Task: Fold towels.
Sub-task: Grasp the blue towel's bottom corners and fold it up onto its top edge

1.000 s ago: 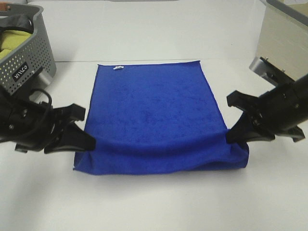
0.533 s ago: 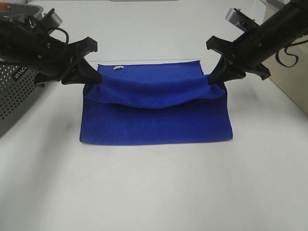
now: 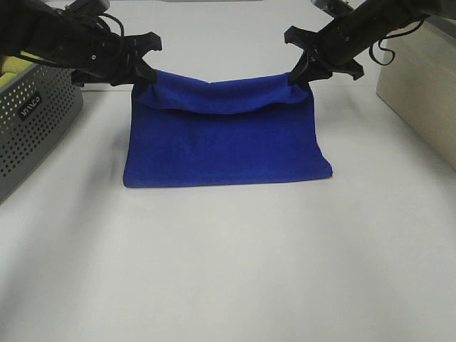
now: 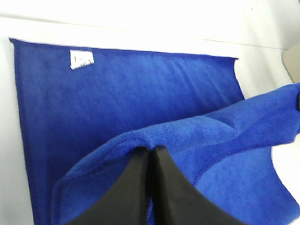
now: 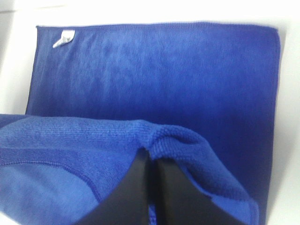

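The royal-blue towel lies on the white table, doubled over on itself. My left gripper is shut on the left corner of the raised edge, and my right gripper is shut on the right corner. They hold that edge, sagging between them, just above the towel's far edge. In the left wrist view the fingers pinch the hem, with the lower layer and its white tag beyond. In the right wrist view the fingers pinch the towel too, and the tag shows at the far edge.
A grey perforated basket stands at the left edge with a yellow-green cloth inside. A beige box stands at the right. The white table shows in front of the towel.
Both grippers have carried the towel's front edge up and away, from the near side to over the far edge. The fold line now forms the near edge.
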Robot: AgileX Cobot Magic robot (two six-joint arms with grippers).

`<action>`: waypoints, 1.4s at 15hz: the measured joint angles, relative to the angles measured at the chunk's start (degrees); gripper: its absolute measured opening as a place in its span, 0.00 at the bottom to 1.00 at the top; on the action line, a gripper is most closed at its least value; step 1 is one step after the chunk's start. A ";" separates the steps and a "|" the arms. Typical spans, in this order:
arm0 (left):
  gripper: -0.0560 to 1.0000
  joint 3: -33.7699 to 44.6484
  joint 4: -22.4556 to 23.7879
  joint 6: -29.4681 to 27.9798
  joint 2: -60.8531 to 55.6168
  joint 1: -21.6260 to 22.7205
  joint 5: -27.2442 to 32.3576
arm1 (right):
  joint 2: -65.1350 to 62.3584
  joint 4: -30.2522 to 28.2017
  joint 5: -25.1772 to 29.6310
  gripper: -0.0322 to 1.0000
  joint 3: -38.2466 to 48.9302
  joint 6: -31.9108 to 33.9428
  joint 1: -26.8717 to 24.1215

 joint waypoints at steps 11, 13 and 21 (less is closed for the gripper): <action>0.55 -9.63 1.49 5.73 12.32 0.00 -11.17 | 12.72 -1.89 -5.39 0.58 -12.66 1.26 0.00; 0.77 -9.63 4.13 6.07 11.52 0.00 -9.74 | 11.80 -4.13 0.00 0.72 -12.66 1.49 0.00; 0.73 -9.91 23.20 -16.50 7.96 1.15 18.11 | 7.05 -8.94 16.96 0.75 -10.89 6.88 0.00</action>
